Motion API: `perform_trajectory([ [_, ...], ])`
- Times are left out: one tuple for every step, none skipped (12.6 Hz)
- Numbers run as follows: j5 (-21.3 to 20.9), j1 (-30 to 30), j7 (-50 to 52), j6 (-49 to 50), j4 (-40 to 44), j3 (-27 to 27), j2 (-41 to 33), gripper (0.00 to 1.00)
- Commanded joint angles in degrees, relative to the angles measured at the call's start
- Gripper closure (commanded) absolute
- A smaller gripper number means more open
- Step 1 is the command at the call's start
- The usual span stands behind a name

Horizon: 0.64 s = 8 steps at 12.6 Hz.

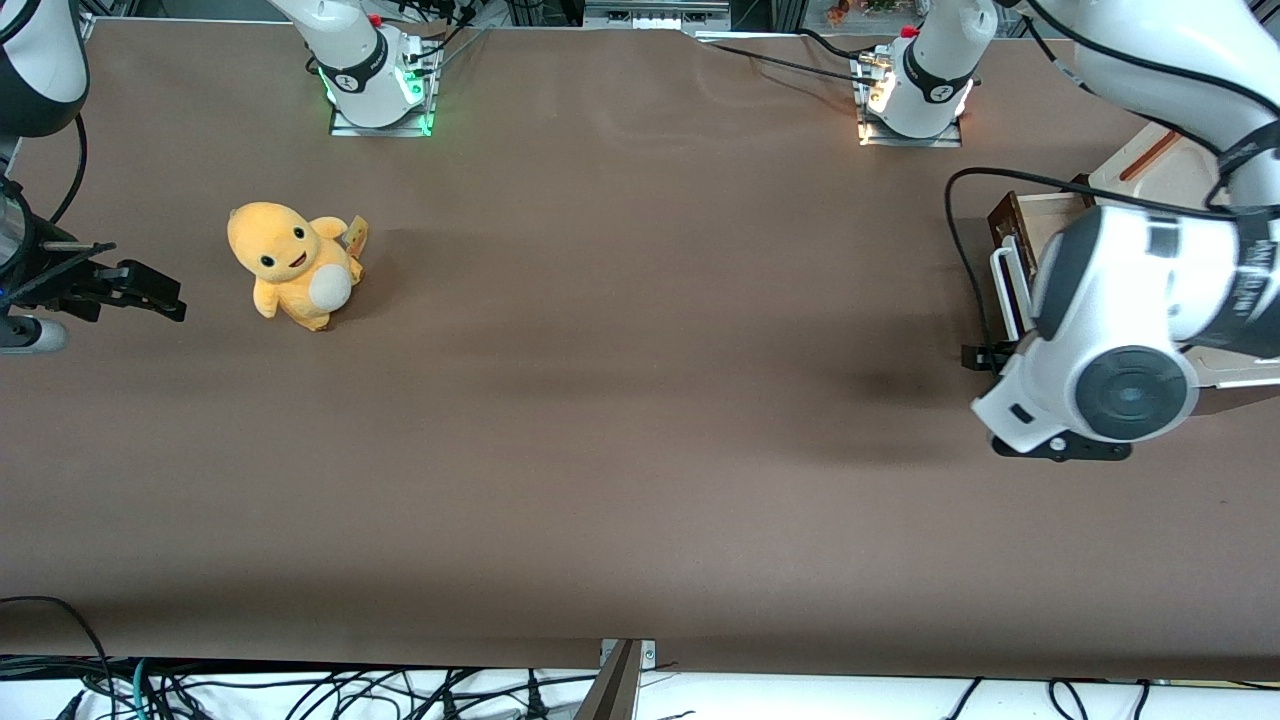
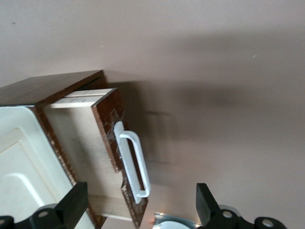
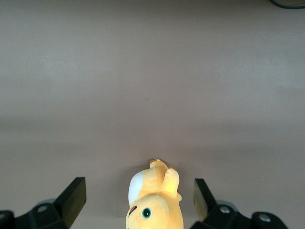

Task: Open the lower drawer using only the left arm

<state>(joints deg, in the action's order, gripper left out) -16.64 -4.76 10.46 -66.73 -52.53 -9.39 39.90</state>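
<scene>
The lower drawer (image 2: 90,157) sits at the working arm's end of the worktop (image 1: 620,400), at the base of a small dark-wood cabinet (image 2: 47,88), and it is already drawn partway out: its pale wood floor shows between the cabinet body and the dark brown front. The white loop handle (image 2: 132,164) stands proud of that front, untouched. The left arm (image 1: 1130,320) hangs over the drawer, and its tool (image 2: 143,214) hovers well above the handle, released, with the two fingers (image 2: 74,202) spread wide, one over the drawer's interior and the other out over bare worktop in front of the drawer, so the handle lies between them without contact. If more travel is wanted, the sound way is to lower the tool until the fingers straddle the middle of the handle's bar, close on it squarely, then pull straight along the drawer's own sliding line, away from the cabinet, keeping the wrist level so the drawer does not bind on its pale sides. A skewed pull would likely drag the whole light cabinet across the worktop instead. A yellow plush toy (image 1: 295,263) lies well apart from the drawer, toward the parked arm's end.
</scene>
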Motion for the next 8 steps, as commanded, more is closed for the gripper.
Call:
perform_trajectory([
  [8.2, -0.5, -2.0, -2.1, 0.1, 5.9, -2.0, 0.0],
  [8.5, -0.7, -2.0, -2.2, 0.2, 6.3, -2.1, 0.0],
  [8.6, -0.5, -1.8, -2.4, 0.3, 6.2, -2.1, 0.0],
  [9.5, -0.3, -1.8, -2.4, 0.6, 6.3, -2.1, 0.0],
  [10.0, 0.2, -1.8, -2.4, 1.6, 6.4, -2.2, 0.0],
  [11.1, 0.6, -1.8, -2.7, 1.8, 6.5, -2.3, 0.0],
  [12.0, 0.8, -1.8, -4.3, 1.6, 7.2, -2.7, 0.0],
  [12.9, 0.9, -1.6, -6.0, 0.9, 7.5, -3.9, 0.0],
])
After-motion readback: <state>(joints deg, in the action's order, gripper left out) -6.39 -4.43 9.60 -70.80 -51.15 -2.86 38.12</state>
